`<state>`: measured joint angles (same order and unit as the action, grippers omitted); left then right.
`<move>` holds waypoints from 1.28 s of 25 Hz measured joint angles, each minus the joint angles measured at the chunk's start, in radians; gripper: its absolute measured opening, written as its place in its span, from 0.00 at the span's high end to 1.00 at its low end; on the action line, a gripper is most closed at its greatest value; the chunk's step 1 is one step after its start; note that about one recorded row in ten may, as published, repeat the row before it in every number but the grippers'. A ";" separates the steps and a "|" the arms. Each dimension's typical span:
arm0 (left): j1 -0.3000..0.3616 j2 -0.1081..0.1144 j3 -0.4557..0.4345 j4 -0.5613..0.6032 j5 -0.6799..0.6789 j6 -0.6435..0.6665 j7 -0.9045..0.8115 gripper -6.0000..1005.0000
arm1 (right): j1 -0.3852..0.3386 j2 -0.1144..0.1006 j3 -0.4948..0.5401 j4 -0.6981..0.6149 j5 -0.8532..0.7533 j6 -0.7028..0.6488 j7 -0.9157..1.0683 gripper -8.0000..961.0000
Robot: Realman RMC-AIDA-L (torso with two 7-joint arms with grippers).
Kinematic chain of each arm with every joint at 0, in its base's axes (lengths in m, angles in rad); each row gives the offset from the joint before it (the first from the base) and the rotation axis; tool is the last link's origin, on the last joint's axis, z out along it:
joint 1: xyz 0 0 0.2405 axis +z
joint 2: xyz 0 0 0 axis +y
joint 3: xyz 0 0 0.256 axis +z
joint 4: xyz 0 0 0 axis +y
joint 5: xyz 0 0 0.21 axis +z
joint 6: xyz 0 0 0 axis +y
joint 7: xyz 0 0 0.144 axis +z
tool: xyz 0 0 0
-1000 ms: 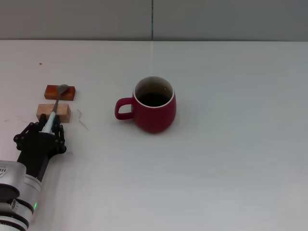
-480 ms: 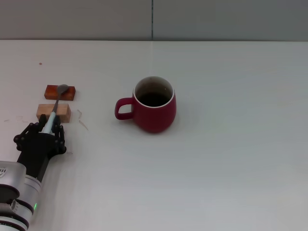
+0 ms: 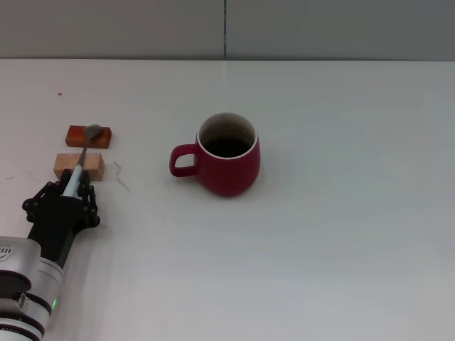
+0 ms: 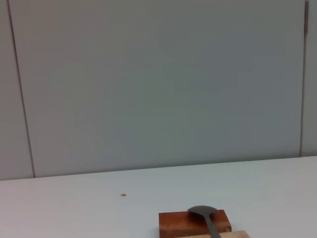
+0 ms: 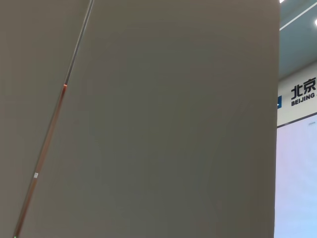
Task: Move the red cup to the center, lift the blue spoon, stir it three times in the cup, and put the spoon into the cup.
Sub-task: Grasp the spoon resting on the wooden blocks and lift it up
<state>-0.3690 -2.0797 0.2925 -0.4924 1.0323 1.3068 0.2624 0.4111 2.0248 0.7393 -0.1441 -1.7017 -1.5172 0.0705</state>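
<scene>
One step looks done: the red cup (image 3: 227,153) sits central; beside it, the left gripper (image 3: 69,190) pinches the blue spoon (image 3: 77,168), unlifted.

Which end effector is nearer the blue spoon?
Left. The left end effector is at the blue spoon, around its handle end at the table's left. The right end effector is out of view.

From my remote seat, the only readable text is in the right wrist view: a wall sign (image 5: 303,92) at about three o'clock. It shows the Chinese characters "北京" above "BEIJING", cut off by the frame edge.
</scene>
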 joint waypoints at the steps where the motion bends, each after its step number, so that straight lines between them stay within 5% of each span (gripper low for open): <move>1: -0.001 0.000 -0.001 0.000 0.000 -0.003 0.000 0.75 | 0.000 0.000 0.000 0.000 0.000 0.000 0.000 0.29; 32: 0.004 0.000 -0.010 -0.008 0.002 0.006 0.001 0.82 | -0.002 0.002 0.000 0.000 -0.004 0.000 0.000 0.29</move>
<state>-0.3648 -2.0800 0.2822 -0.5003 1.0338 1.3125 0.2631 0.4095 2.0273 0.7394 -0.1439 -1.7058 -1.5170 0.0705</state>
